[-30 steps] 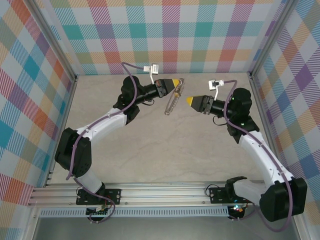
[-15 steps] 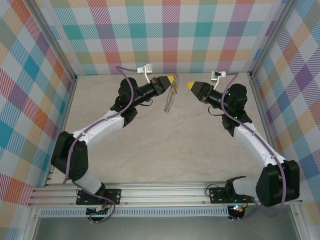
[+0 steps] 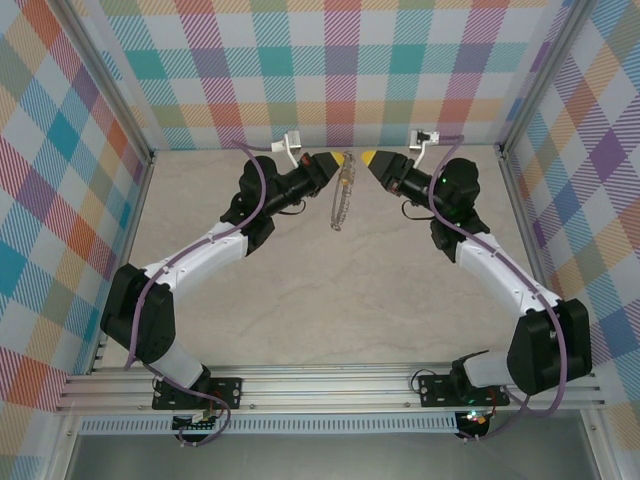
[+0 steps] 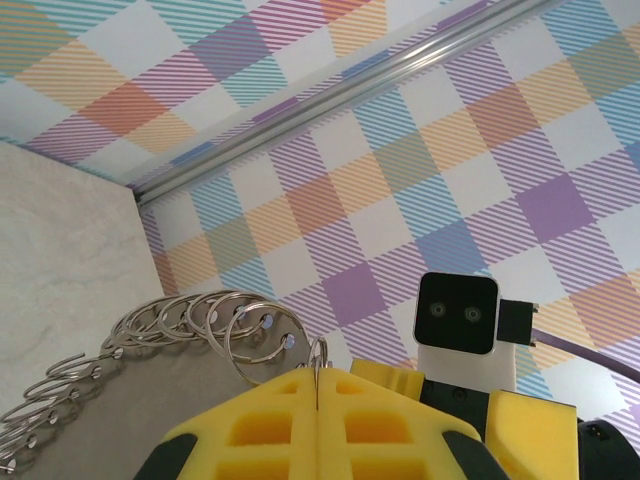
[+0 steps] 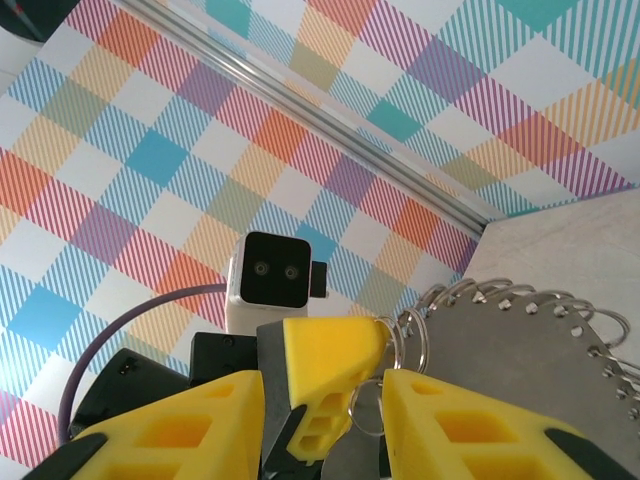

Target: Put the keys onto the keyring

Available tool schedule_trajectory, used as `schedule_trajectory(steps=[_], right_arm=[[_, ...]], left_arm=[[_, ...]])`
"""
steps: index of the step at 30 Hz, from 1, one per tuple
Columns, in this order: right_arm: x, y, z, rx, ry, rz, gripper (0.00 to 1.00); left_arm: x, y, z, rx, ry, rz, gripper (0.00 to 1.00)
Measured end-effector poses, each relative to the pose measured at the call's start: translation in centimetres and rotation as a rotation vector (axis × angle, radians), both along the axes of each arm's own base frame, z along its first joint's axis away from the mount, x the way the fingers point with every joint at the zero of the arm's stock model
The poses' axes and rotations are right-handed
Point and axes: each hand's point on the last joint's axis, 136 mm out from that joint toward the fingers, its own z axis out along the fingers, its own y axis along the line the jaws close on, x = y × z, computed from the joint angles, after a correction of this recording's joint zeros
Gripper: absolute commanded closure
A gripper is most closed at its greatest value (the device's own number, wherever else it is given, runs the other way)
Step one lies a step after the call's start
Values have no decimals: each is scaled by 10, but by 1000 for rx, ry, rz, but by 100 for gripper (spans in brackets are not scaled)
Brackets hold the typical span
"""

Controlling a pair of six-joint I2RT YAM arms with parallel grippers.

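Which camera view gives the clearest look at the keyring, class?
Left wrist: the keyring appears close up, each loop distinct, pinched by the shut left gripper. The right wrist shows an arc of its loops, cut off at the edge; the top view shows it tiny, hanging edge-on.

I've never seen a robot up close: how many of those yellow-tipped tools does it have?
2. The left tool pinches the top of the hanging keyring by the far wall; the right tool faces it, jaws open.
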Motion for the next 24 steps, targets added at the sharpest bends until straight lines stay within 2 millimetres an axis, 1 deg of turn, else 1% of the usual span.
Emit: schedule_trajectory(steps=[11,14,18,24], right_arm=[[1,17,-3,6,3,35,70],[2,20,-7,4,14,43,70],[4,21,-10,1,21,43,70],[4,21,-9,3,16,43,72]], left_arm=[[-2,-2,-1,-4,10,-6,100],[-2,-2,1,-6,7,-6,100],[-3,-1,3,-8,4,-6,100],[-4,-1,5,-10,1,-7,100]])
